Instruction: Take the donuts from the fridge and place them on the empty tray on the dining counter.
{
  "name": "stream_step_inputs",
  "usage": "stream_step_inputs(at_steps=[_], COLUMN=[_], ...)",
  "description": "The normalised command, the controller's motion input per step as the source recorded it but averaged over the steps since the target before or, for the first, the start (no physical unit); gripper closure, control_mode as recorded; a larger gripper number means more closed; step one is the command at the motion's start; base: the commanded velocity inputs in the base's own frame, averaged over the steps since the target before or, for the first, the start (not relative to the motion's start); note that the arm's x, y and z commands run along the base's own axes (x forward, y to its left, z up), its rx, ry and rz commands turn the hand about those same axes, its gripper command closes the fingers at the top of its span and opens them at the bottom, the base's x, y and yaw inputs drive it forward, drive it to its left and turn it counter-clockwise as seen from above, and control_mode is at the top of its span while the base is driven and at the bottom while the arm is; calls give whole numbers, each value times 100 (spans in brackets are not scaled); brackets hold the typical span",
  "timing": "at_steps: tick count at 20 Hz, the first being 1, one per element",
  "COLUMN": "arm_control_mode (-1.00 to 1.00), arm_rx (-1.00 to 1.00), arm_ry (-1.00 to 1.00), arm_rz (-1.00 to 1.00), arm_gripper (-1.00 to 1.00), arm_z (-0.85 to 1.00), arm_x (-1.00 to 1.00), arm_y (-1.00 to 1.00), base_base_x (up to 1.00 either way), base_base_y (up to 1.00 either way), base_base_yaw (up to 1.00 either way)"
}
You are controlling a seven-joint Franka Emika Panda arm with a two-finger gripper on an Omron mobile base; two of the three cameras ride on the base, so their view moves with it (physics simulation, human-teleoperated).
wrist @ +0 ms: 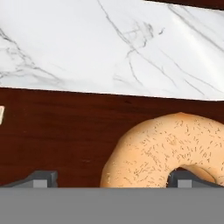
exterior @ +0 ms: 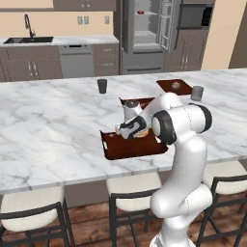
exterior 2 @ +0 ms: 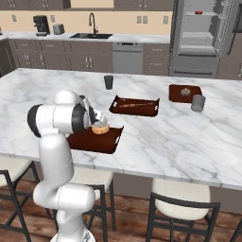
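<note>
The gripper (wrist: 111,178), jaws spread wide and gripping nothing, hangs low over an orange-tan bagel (wrist: 168,151) lying on the dark brown tray (exterior 2: 94,141) on the marble dining counter (exterior 2: 156,142); behind, a red donut (exterior 2: 198,12) sits in the open fridge (exterior 2: 201,38).

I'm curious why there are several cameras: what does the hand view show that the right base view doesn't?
Hand view: the tan bagel, its speckled crust up close, open jaws beside it. Right base view: the white arm, the open fridge holding a red donut, a second tray. Both: the bagel lying on the dark tray on the marble counter.
</note>
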Motion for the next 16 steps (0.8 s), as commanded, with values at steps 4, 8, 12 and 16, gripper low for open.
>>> stream_step_inputs(at_steps=[4, 8, 12, 16], arm_control_mode=[-100, -100, -100, -100], arm_rx=[0, 0, 0, 1], arm_ry=[0, 0, 0, 0], arm_rz=[0, 0, 0, 0], arm_gripper=[-100, -100, -100, -100], arm_z=[80, -35, -100, -9], arm_x=[0, 0, 13, -4], arm_y=[-24, -11, 0, -7], base_base_x=[0, 0, 0, 0], base_base_y=[0, 0, 0, 0], base_base_yaw=[0, 0, 0, 0])
